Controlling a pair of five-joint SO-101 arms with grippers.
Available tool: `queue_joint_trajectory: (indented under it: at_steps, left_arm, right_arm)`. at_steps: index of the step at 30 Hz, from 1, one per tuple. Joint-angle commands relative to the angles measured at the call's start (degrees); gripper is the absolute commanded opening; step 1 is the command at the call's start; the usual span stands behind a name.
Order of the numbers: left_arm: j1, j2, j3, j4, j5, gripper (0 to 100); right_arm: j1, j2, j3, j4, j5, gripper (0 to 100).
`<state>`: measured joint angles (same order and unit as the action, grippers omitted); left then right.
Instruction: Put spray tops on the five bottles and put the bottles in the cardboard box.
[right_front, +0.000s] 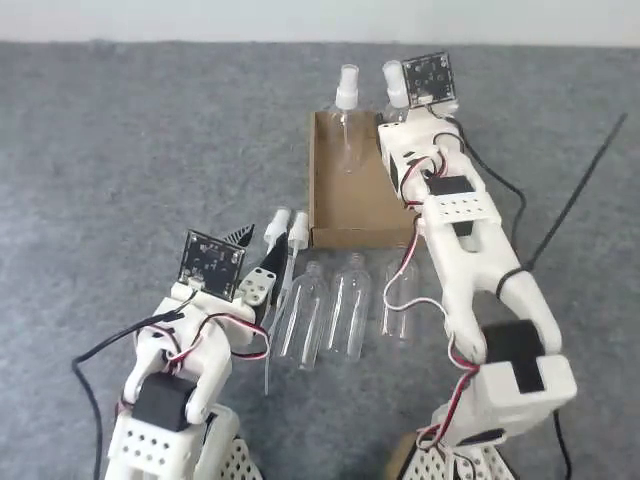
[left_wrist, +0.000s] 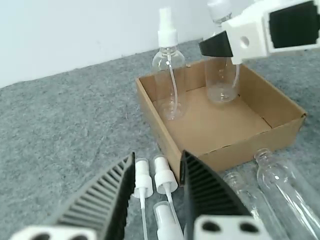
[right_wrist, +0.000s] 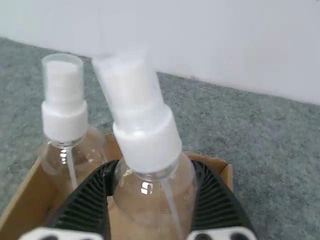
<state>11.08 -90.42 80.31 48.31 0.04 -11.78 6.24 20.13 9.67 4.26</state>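
Observation:
A cardboard box (right_front: 345, 205) (left_wrist: 220, 125) lies at the table's far middle. One clear bottle with a spray top (right_front: 347, 120) (left_wrist: 169, 75) (right_wrist: 65, 125) stands inside it. My right gripper (right_front: 400, 118) (right_wrist: 150, 172) is shut on a second topped bottle (right_front: 395, 88) (left_wrist: 221, 75) (right_wrist: 145, 145), upright at the box's far right corner. Three bare bottles (right_front: 300, 312) (right_front: 349, 305) (right_front: 400, 297) lie in front of the box. My left gripper (right_front: 258, 252) (left_wrist: 157, 159) is partly shut just over loose spray tops (right_front: 277, 226) (right_front: 299, 232) (left_wrist: 142, 181) (left_wrist: 164, 177).
Grey carpet-like cloth (right_front: 150, 150) covers the table, with open room to the left of the box. The right arm's body (right_front: 470, 260) stretches along the box's right side, partly over the rightmost bare bottle. A third spray top (left_wrist: 167, 220) lies nearest the left wrist camera.

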Motion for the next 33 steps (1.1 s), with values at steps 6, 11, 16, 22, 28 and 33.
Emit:
queue_joint_trajectory:
  at_steps: [6,11,16,22,28,33]
  left_arm:
    - [0.09,-0.79,-0.40,-1.67,-0.62,13]
    - [0.09,-0.79,-0.40,-1.67,-0.62,13]
    - [0.09,-0.79,-0.40,-1.67,-0.62,13]
    - [0.09,-0.79,-0.31,-1.67,-0.70,13]
    - [0.09,-0.79,-0.31,-1.67,-0.70,13]
    - [0.09,-0.79,-0.31,-1.67,-0.70,13]
  right_arm:
    - [1.27,4.97,-5.45,-9.89,-3.34,0.6]
    - [2.68,9.80,-9.49,-10.15,-3.43,0.6]
    - [3.38,13.49,-12.13,-10.51,-3.52,0.6]
    - [3.38,15.25,-12.22,-10.59,-3.60,0.6]
    - [3.38,15.25,-12.22,-10.59,-3.60,0.6]
    - [3.38,15.25,-12.22,-10.59,-3.60,0.7]
